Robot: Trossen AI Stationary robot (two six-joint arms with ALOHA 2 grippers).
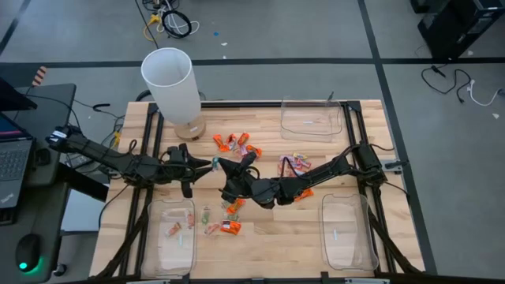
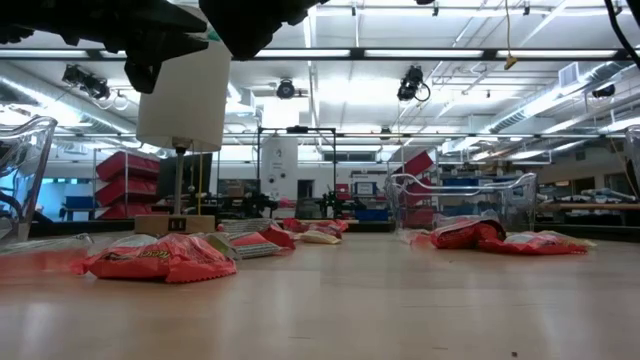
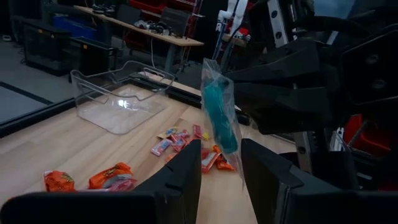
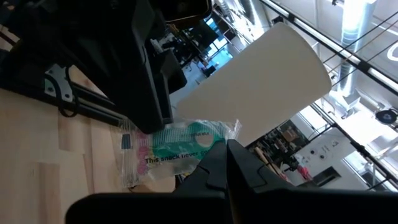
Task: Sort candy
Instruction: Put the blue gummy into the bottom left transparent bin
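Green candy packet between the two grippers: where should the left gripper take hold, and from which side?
Grip the green candy packet by its free lower end, across its flat faces. It hangs upright, pinched higher up by the right gripper, so approach from the opposite side. That end lies between the fingers of the open left gripper.

Orange, pink and pale-green wrapped candy (image 1: 237,143) lies scattered across the desk (image 1: 268,237) centre. One clear green-and-pink packet (image 4: 177,149) hangs upright above it.

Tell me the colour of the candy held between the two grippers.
Clear wrapper with teal-green contents and some pink; right wrist view.
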